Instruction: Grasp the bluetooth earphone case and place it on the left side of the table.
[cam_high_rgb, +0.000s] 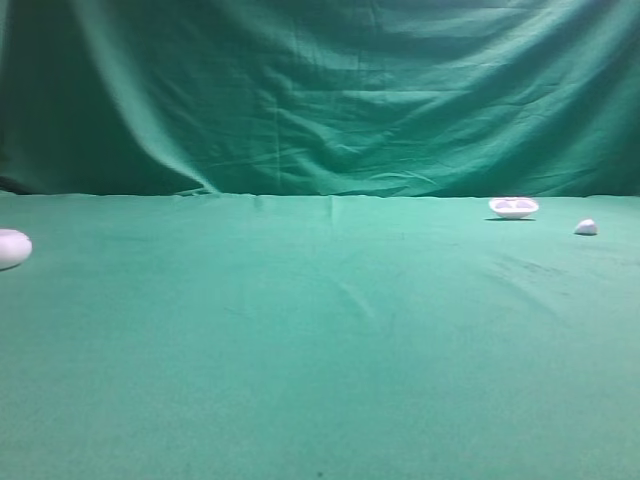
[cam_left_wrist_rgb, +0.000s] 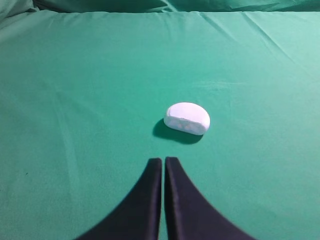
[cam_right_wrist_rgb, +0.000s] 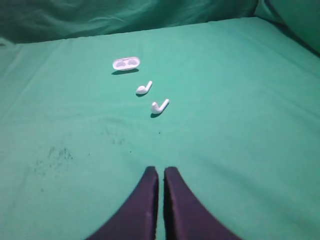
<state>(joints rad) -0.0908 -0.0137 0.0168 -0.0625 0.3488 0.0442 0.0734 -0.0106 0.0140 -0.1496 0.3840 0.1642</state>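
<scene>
The bluetooth earphone case (cam_high_rgb: 12, 248) lies on the table (cam_high_rgb: 320, 350) at its far left edge in the high view, partly cut off by the frame. In the left wrist view the case (cam_left_wrist_rgb: 187, 119) rests on the green cloth just beyond and slightly right of the left gripper (cam_left_wrist_rgb: 163, 161), apart from it. That gripper is held low and pointing forward over the cloth, its two dark fingers pressed nearly together with only a thin slit between them, gripping nothing.

The right gripper (cam_right_wrist_rgb: 161, 171) is posed the same way on the right side, fingers closed on nothing, aimed at the far part of the table. Ahead of it lie two earbuds, the nearer earbud (cam_right_wrist_rgb: 159, 106) and the farther earbud (cam_right_wrist_rgb: 144, 88), with a shallow white tray (cam_right_wrist_rgb: 126, 63) beyond them. Neither arm shows in the high view, where the tray (cam_high_rgb: 513, 207) sits far right with a small white lump (cam_high_rgb: 586, 227) to its right
</scene>
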